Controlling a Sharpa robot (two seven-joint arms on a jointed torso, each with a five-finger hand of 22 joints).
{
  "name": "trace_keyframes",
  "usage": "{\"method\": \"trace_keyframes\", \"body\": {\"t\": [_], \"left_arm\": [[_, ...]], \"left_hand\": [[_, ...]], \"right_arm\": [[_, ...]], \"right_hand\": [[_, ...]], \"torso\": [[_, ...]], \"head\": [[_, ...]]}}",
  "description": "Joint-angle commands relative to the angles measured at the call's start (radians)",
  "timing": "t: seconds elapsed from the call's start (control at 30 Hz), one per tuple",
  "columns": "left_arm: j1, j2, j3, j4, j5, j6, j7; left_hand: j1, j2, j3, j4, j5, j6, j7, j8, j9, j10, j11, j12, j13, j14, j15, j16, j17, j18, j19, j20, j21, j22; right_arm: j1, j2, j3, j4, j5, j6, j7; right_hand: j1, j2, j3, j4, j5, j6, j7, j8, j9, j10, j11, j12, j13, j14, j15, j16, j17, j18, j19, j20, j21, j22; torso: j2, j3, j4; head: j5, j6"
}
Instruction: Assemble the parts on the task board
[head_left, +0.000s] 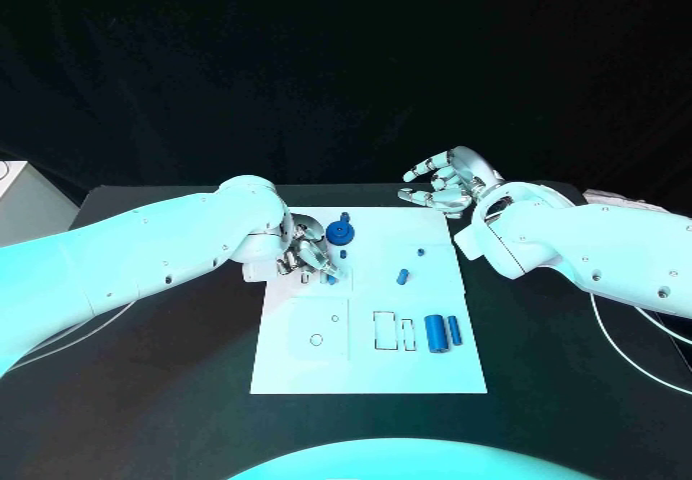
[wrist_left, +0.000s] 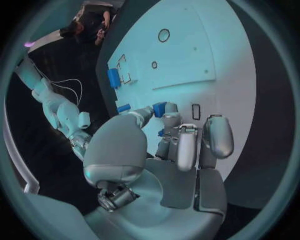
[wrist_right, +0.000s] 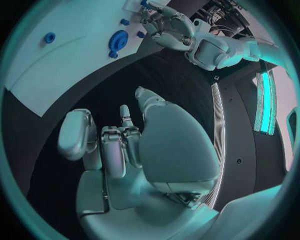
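Two robot hands work here: the left robot hand (head_left: 303, 255) pinches a small blue part (wrist_left: 160, 109) over the task board's (head_left: 433, 370) left edge; the right robot hand (head_left: 450, 180) hovers empty, fingers loosely curled, beyond the board's far right corner.

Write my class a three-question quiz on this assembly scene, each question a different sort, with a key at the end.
1. True or false: the right robot hand is holding a blue part.
2. Multiple choice: the left robot hand is over which area of the task board? A) far left area B) near right corner C) off the board entirely
3. Fill in: the two blue cylinders lie side by side near the board's ____ edge, in the head view.

Key
1. False: it hovers off the board's far right corner, fingers apart, holding nothing.
2. A: it pinches a small blue part there.
3. Right.
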Motion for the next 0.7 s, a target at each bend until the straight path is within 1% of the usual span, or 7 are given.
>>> {"method": "trace_keyframes", "body": {"t": [0.03,0.13,0.17,0.2,0.33,0.5,0.7], "left_arm": [[-0.001,-0.004,0.0,0.004,0.065,0.002,0.004],[-0.001,-0.008,0.0,0.008,0.096,-0.013,0.006],[-0.001,-0.01,0.0,0.01,0.109,-0.019,0.007],[-0.001,-0.011,0.0,0.011,0.115,-0.022,0.008],[-0.001,-0.016,0.0,0.017,0.15,-0.04,0.011],[-0.001,-0.031,0.001,0.032,0.172,-0.06,0.014],[-0.001,-0.06,0.002,0.055,0.181,-0.089,0.016]], "left_hand": [[0.023,0.006,0.026,-0.011,-0.002,-0.005,-0.003,0.0,0.007,-0.008,0.001,-0.002,-0.003,0.052,-0.008,0.003,0.14,-0.018,-0.003,-0.001,0.006,0.0],[0.058,0.017,0.079,-0.043,-0.002,-0.007,-0.007,0.002,0.022,-0.012,-0.003,-0.006,-0.006,0.051,-0.012,0.002,0.14,-0.018,-0.005,-0.004,0.006,0.0],[0.075,0.018,0.135,-0.075,-0.001,-0.01,-0.009,0.009,0.041,-0.012,-0.006,-0.008,-0.007,0.052,-0.015,0.002,0.142,-0.018,-0.006,-0.007,0.006,0.001],[0.083,0.018,0.161,-0.092,-0.001,-0.013,-0.009,0.012,0.048,-0.012,-0.008,-0.009,-0.007,0.052,-0.017,0.002,0.142,-0.018,-0.006,-0.007,0.006,0.001],[0.062,0.008,0.307,-0.169,-0.002,-0.025,-0.008,0.04,0.107,-0.007,-0.01,-0.016,-0.013,0.053,-0.016,0.002,0.146,-0.017,-0.009,-0.009,0.006,0.002],[0.019,0.005,0.383,-0.202,-0.002,-0.03,-0.015,0.076,0.161,-0.003,-0.01,-0.016,-0.015,0.055,-0.018,0.004,0.151,-0.018,-0.008,-0.009,0.008,0.006],[-0.009,-0.003,0.433,-0.228,-0.002,-0.033,-0.017,0.095,0.194,0.001,-0.014,-0.012,-0.014,0.059,-0.021,0.006,0.158,-0.019,-0.004,-0.012,0.011,0.013]], "right_arm": [[0.0,0.002,0.0,0.0,-0.012,0.016,-0.001],[0.0,0.002,0.0,-0.001,-0.012,0.017,-0.003],[0.0,0.002,0.0,-0.002,-0.012,0.017,-0.004],[0.0,0.002,0.0,-0.002,-0.012,0.017,-0.005],[0.0,0.003,0.0,-0.003,-0.012,0.02,-0.008],[-0.001,0.003,0.0,-0.004,-0.012,0.023,-0.01],[-0.001,0.002,0.0,-0.007,-0.012,0.028,-0.013]], "right_hand": [[-0.009,0.001,0.001,0.005,-0.002,-0.006,0.0,-0.005,-0.002,0.046,0.005,-0.005,0.209,0.104,0.007,-0.003,0.245,0.005,-0.008,-0.001,-0.006,-0.001],[-0.009,0.001,0.002,0.005,-0.001,-0.006,0.0,-0.005,-0.002,0.046,0.005,-0.005,0.208,0.103,0.007,-0.003,0.245,0.005,-0.008,0.0,-0.008,-0.002],[-0.009,0.001,0.002,0.005,-0.001,-0.006,0.0,-0.005,-0.002,0.046,0.005,-0.005,0.208,0.103,0.007,-0.003,0.245,0.005,-0.008,0.0,-0.008,-0.002],[-0.009,0.001,0.002,0.005,-0.001,-0.006,0.0,-0.005,-0.002,0.046,0.005,-0.005,0.208,0.103,0.007,-0.003,0.245,0.005,-0.008,0.0,-0.008,-0.002],[-0.009,0.001,0.002,0.005,-0.001,-0.006,0.0,-0.005,-0.002,0.046,0.005,-0.005,0.208,0.103,0.007,-0.003,0.245,0.005,-0.008,0.0,-0.008,-0.002],[-0.009,0.001,0.002,0.005,-0.001,-0.006,0.0,-0.005,-0.002,0.046,0.005,-0.005,0.208,0.103,0.007,-0.003,0.245,0.005,-0.008,0.0,-0.008,-0.002],[-0.009,0.001,0.002,0.005,-0.001,-0.006,0.0,-0.005,-0.002,0.046,0.005,-0.005,0.208,0.103,0.007,-0.003,0.245,0.005,-0.008,0.0,-0.008,-0.002]], "torso": [[-0.001,0.0011,0.0011],[0.0,0.0006,0.0011],[0.0,-0.0001,0.0014],[0.0,-0.0002,0.0015],[0.0,0.0003,0.0008],[0.0,0.0003,0.0],[-0.003,0.0004,0.0027]], "head": [[-0.001,-0.002],[-0.002,-0.004],[-0.002,-0.005],[-0.002,-0.005],[-0.002,-0.007],[-0.001,-0.008],[-0.002,-0.013]]}}
